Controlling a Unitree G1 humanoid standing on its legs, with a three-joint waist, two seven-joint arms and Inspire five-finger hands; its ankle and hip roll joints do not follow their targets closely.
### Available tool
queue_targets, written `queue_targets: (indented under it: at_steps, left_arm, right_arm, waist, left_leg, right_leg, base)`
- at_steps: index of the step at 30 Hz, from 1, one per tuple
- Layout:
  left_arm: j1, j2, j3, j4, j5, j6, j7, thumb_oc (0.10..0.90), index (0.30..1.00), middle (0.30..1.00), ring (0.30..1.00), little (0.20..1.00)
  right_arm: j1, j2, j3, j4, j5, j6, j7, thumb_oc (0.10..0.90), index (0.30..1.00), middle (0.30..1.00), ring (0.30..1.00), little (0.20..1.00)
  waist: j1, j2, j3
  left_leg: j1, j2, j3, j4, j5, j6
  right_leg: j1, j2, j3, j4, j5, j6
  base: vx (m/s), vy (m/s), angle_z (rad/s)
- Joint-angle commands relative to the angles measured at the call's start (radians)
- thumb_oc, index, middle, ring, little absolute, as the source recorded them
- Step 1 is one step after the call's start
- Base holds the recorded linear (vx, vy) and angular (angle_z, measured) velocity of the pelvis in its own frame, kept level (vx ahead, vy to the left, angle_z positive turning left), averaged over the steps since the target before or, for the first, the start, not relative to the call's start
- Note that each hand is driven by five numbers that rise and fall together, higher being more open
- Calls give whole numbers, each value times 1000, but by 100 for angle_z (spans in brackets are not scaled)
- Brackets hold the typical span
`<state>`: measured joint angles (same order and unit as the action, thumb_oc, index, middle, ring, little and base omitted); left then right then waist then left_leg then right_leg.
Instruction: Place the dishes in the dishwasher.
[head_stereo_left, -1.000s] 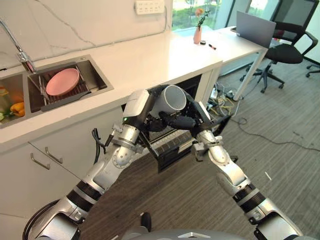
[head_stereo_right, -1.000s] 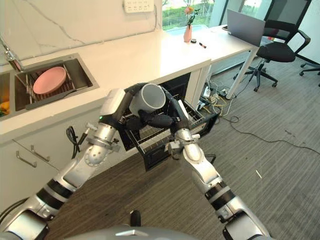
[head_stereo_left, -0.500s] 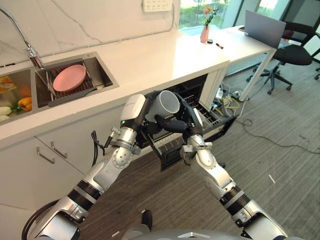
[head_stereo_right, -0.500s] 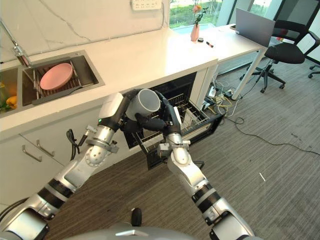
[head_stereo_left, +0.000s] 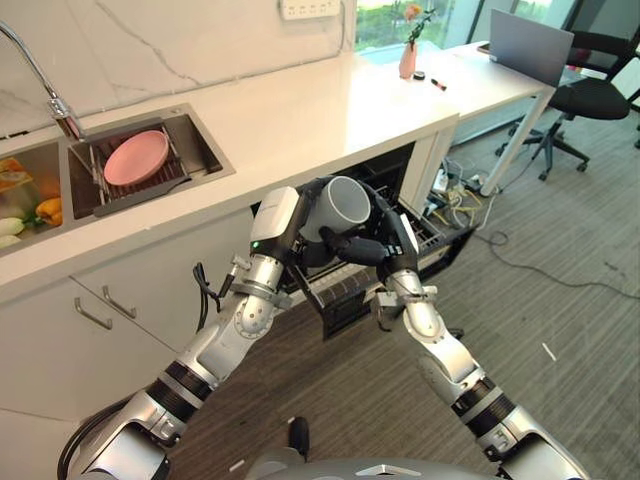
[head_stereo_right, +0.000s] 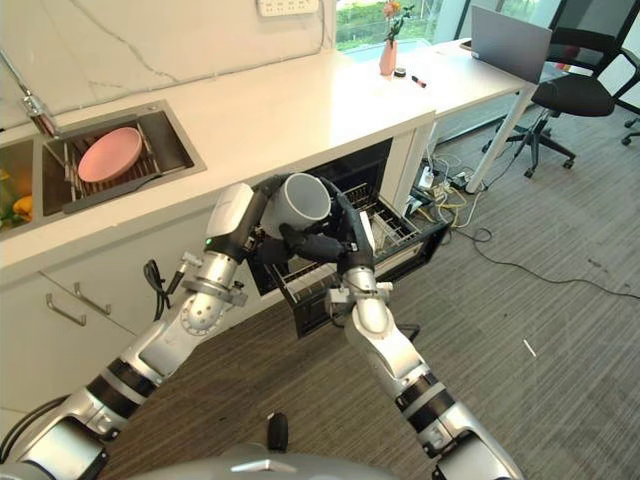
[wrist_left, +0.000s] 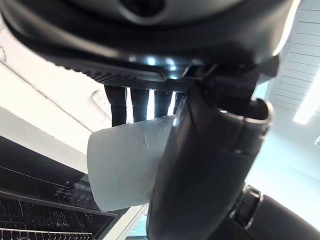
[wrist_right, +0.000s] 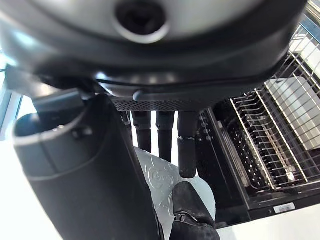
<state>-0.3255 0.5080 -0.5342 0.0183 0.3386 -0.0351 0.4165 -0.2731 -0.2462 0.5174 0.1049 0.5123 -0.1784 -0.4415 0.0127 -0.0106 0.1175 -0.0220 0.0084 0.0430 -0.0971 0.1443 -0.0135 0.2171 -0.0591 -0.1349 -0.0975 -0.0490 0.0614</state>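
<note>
Lifted slightly, pale grey cup clasped between left hand (head_stereo_left: 300, 245) and right hand (head_stereo_left: 372, 245) above open dishwasher rack (head_stereo_left: 400, 240); best released by left hand, kept in right hand.

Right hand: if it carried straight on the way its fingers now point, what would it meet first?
The grey cup. The right hand already has its fingers against it, opposite the left hand, above the open dishwasher rack. Depth beyond the cup is unclear.
</note>
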Motion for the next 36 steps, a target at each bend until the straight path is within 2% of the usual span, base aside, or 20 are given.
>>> queue_targets:
  at_steps: [1, 25, 36]
  left_arm:
    - [-41, -85, -164, -154, 36, -193, -12, 800, 900, 900, 900, 900]
    - [125, -47, -17, -166, -18, -172, 41, 800, 900, 900, 900, 900]
    - [158, -50, 18, -169, -40, -163, 49, 800, 900, 900, 900, 900]
  right_arm:
    - [-153, 82, -195, -157, -13, -212, -56, 400, 300, 300, 300, 300]
    - [-87, 75, -298, -175, 28, -258, -115, 400, 300, 300, 300, 300]
    - [-80, 74, -313, -170, 39, -256, -118, 400, 300, 300, 300, 300]
  waist:
    - [17, -3, -39]
    - [27, 3, -39]
    - [35, 7, -37]
  left_leg:
    - [108, 100, 17, 10, -128, -87]
    - [116, 96, 17, 10, -132, -85]
    - [115, 92, 7, 10, -132, -84]
  right_leg:
    - [-51, -29, 4, 10, -9, 50]
    - [-42, -34, -9, 10, -13, 51]
    - [-36, -37, -23, 10, -14, 52]
  base:
    - [0, 0, 0]
    - [0, 0, 0]
    - [0, 0, 0]
